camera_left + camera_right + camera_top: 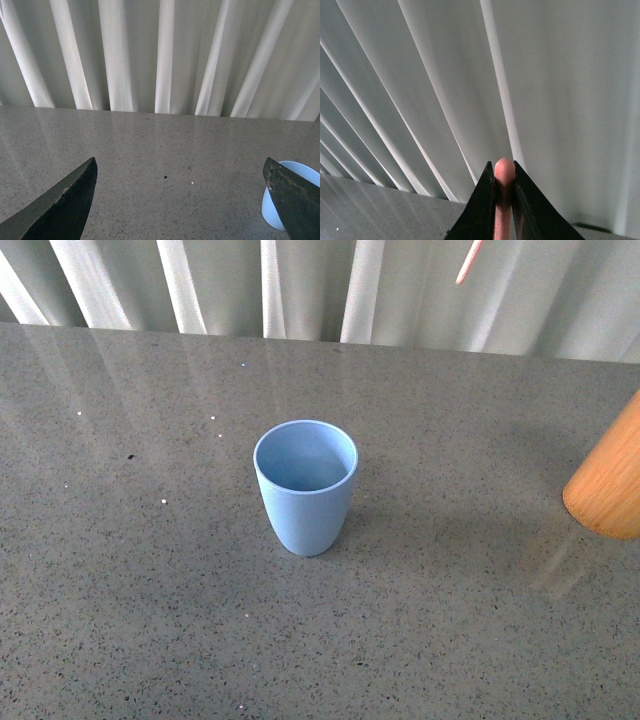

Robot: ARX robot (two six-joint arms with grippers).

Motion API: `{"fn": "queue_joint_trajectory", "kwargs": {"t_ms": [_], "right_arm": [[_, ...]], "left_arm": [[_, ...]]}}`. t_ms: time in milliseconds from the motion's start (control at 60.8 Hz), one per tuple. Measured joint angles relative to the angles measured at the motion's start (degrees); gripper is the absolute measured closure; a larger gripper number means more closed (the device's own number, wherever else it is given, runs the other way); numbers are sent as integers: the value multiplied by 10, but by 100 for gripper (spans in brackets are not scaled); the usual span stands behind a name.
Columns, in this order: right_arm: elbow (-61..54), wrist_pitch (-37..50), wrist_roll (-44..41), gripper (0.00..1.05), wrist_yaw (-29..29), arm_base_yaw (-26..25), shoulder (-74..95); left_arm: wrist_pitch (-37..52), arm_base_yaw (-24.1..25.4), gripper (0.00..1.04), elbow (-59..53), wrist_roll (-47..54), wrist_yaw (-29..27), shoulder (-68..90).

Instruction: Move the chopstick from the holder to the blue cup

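Wide-spread left claw [180, 162] above grey table [150, 145], blue cup [272, 212] alongside

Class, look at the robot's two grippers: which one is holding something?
The right gripper, shut on the pink chopstick; the left gripper is wide open and empty.

Only a short end of the chopstick [469, 262] shows in front view, the rest cut off above. The holder [608, 485] runs off frame at the right edge of the surface [150, 590]. One jaw of the left gripper [180, 160] hides part of the blue cup [270, 212].
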Motion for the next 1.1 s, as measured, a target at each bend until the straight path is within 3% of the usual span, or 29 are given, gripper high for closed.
{"fn": "queue_joint_trajectory", "kwargs": {"t_ms": [313, 592, 1102], "right_arm": [[58, -52, 23, 101, -2, 89, 70], [31, -60, 23, 101, -11, 152, 75], [-25, -55, -40, 101, -21, 112, 71]], "left_arm": [[0, 0, 7, 0, 0, 0, 0], [0, 0, 7, 0, 0, 0, 0], [0, 0, 7, 0, 0, 0, 0]]}}
